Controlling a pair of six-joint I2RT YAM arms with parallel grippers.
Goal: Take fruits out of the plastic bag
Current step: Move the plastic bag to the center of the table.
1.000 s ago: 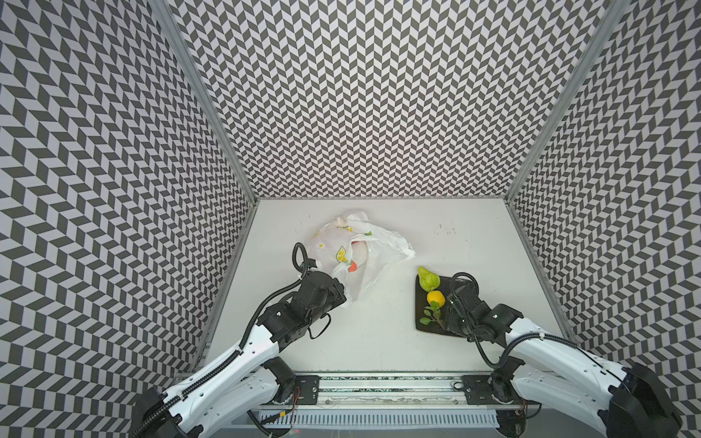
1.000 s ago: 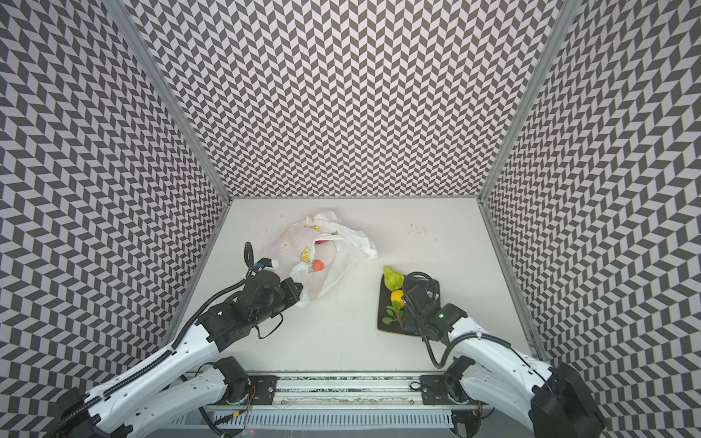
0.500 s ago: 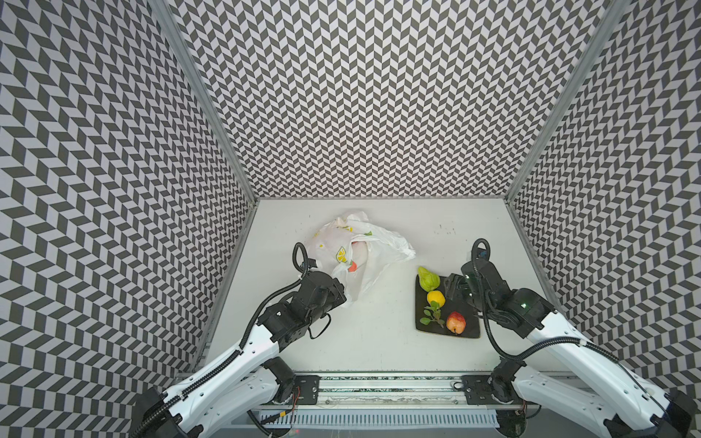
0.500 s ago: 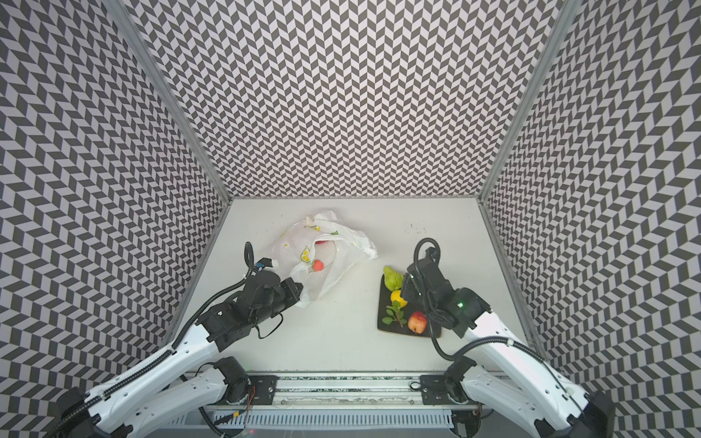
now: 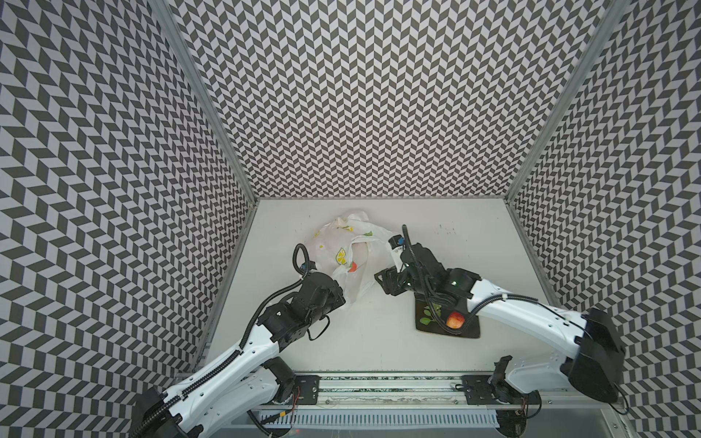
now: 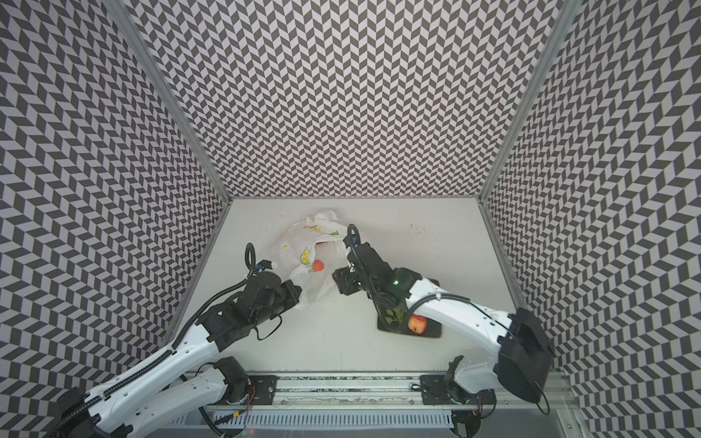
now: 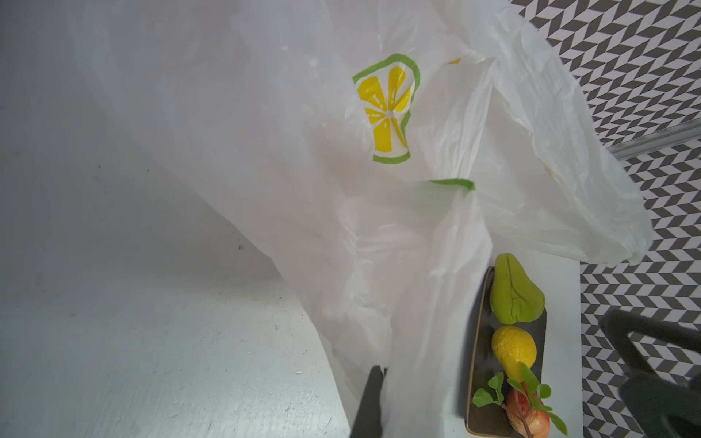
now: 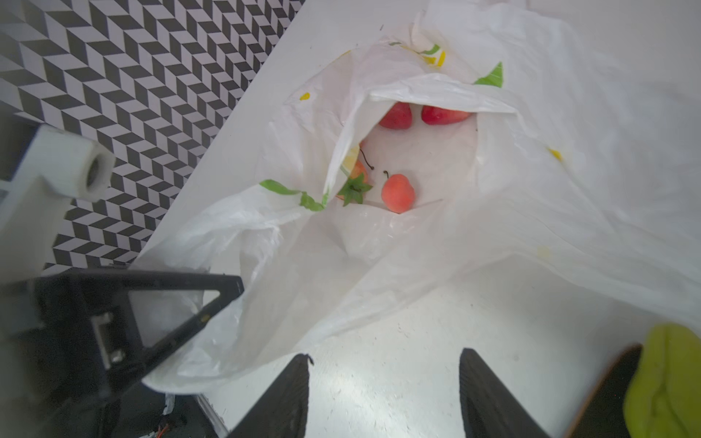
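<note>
Film of the plastic bag sits clamped in the left gripper, a peach and two red pieces remaining inside, while the empty, parted right gripper has swung back to its mouth, leaving an apple beside green pear, lemon and sprig on the dark plate.

A flat, matte white tabletop, flecked with a few small dark specks, carries two things. A thin, crinkly, white translucent plastic bag printed with yellow lemon slices lies towards the far middle. A dark square plate sits well apart from it, nearer the front right.
</note>
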